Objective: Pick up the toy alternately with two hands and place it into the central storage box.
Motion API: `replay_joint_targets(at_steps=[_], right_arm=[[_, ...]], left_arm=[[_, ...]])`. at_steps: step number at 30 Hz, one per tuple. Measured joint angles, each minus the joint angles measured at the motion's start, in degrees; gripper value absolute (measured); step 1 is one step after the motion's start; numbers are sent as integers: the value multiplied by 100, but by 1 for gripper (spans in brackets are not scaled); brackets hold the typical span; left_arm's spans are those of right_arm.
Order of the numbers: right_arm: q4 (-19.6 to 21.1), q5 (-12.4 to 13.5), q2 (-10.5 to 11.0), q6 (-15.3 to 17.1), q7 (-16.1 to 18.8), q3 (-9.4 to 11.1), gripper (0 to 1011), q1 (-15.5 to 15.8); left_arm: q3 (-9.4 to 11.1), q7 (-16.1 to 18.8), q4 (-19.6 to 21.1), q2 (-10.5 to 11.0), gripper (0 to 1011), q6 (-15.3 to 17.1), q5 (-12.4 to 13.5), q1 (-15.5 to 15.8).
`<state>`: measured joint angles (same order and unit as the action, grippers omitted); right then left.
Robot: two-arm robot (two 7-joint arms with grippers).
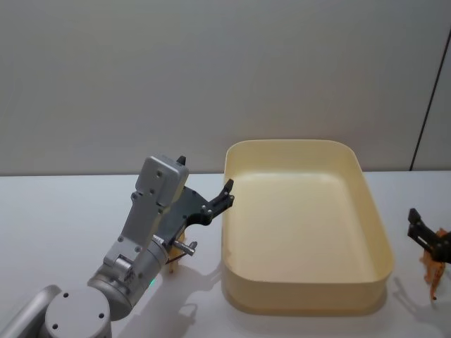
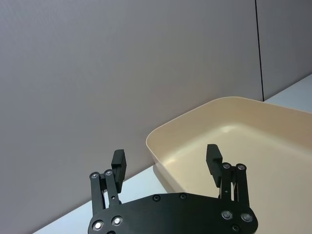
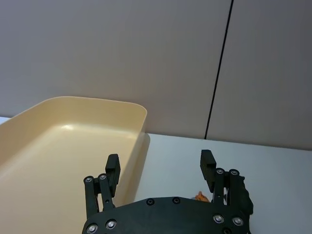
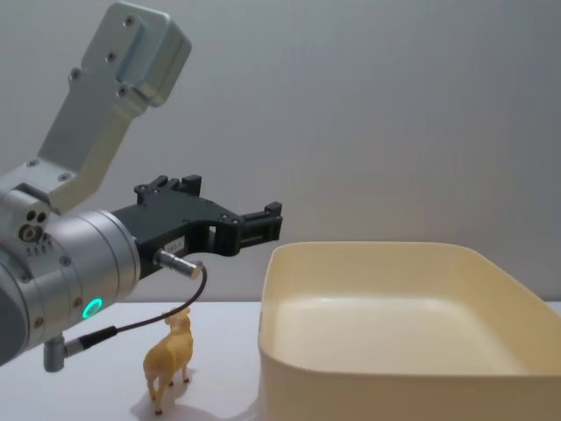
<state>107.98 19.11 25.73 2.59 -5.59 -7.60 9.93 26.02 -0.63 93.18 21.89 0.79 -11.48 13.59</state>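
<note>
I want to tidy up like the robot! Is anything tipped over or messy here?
Nothing stands out. The box sits flat and empty, the yellow toy stands upright on its left, and an orange toy is on its right. The left end effector and right end effector are open, holding nothing.

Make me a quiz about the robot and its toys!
1. True or false: the storage box already holds a toy.
2. Where does the tan toy animal stand? A) in the box B) on the table, left of the box C) on the box's rim
3. Fill in: the left gripper by the box's left rim and the right gripper by the orange toy both have fingers ____.
Key: 1 false; 2 B; 3 open.
</note>
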Motion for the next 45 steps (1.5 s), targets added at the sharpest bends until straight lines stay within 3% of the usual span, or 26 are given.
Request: replay_joint_targets(at_steps=[11,20,36,45], right_arm=[[-263,362,-41,386,133,65,1003,-28],[-635,424,-165,652,177,31,1003,-173],[-1147,75,-359,644,-154,-22,1003,-322],[-1273,-48,-412,605,-215,-40,798,-354]], left_arm=[[0,0,0,0,1001,0,0,0],[0,0,0,0,1002,0,0,0],[0,0,0,0,1001,0,0,0],[0,0,0,0,1002,0,0,0]])
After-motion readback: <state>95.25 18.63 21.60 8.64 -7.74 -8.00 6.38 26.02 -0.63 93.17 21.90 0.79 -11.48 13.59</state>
